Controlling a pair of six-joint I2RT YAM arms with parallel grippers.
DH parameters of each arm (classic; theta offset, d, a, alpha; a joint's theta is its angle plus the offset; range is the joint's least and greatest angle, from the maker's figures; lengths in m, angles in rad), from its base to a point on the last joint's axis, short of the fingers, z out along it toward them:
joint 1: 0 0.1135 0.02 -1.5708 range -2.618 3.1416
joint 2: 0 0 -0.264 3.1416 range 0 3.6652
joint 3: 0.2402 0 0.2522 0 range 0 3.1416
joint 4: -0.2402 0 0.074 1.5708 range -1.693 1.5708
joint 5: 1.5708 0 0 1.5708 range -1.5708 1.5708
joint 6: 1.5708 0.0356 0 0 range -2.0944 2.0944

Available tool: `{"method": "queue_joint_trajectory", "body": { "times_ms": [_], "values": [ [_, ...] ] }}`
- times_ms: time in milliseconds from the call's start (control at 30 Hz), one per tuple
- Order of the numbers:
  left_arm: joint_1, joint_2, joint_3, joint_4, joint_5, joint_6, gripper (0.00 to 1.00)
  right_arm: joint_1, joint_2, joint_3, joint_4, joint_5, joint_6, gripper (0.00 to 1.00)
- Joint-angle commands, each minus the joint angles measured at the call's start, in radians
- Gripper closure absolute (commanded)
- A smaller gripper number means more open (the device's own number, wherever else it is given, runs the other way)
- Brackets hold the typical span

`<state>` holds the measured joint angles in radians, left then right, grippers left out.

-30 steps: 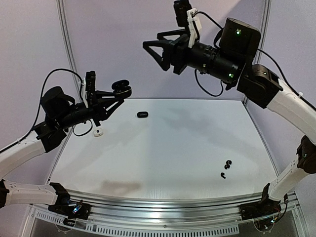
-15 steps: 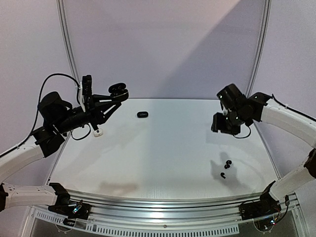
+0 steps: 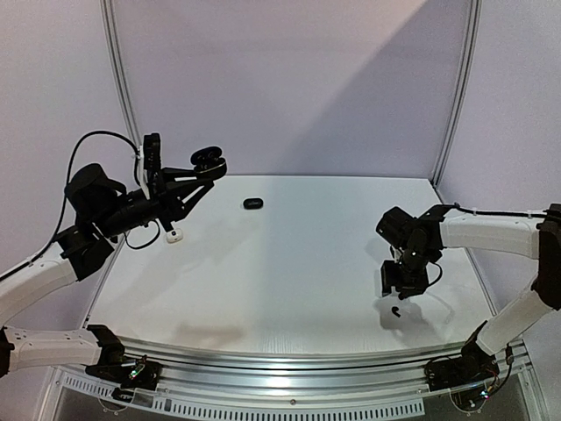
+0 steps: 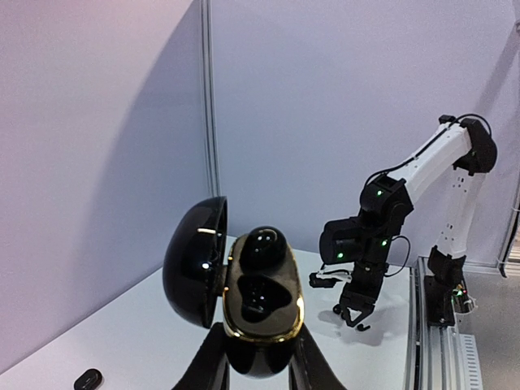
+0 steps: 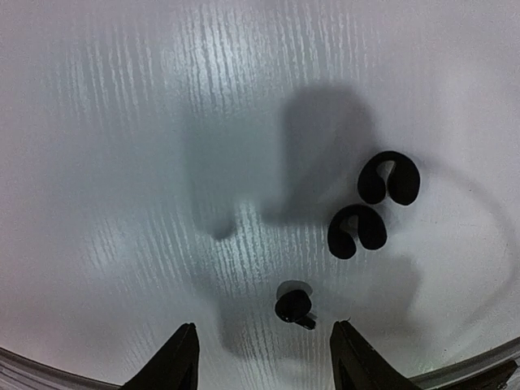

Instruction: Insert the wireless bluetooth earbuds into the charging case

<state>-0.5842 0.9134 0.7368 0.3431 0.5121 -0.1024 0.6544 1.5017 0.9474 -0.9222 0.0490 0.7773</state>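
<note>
Left gripper [image 4: 260,366]: jaws clamped on the open charging case [image 4: 262,313] (lid hinged back), raised above the table [image 3: 263,281]. Right gripper [image 5: 260,357]: jaws apart, directly over three black earbuds [image 5: 356,230] on the table's near right area.

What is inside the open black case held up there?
In the charging case, a glossy black lump, likely an earbud, fills the upper pocket. The lower pocket looks hollow; its depths are too dark.
</note>
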Motion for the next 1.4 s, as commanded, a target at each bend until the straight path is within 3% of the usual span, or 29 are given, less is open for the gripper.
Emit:
{"method": "queue_joint_trajectory", "body": {
  "times_ms": [0, 500, 1367],
  "values": [
    [0.011, -0.01, -0.013, 0.012, 0.004, 0.004, 1.0, 0.003, 0.04, -0.042, 0.06, -0.068, -0.007, 0.44],
    [0.016, -0.001, -0.008, 0.013, 0.014, 0.003, 1.0, 0.002, 0.066, -0.124, 0.158, -0.073, 0.018, 0.46],
    [0.02, 0.008, -0.008, 0.007, 0.023, 0.012, 1.0, 0.004, 0.039, -0.14, 0.124, -0.129, 0.116, 0.48]
  ]
}}
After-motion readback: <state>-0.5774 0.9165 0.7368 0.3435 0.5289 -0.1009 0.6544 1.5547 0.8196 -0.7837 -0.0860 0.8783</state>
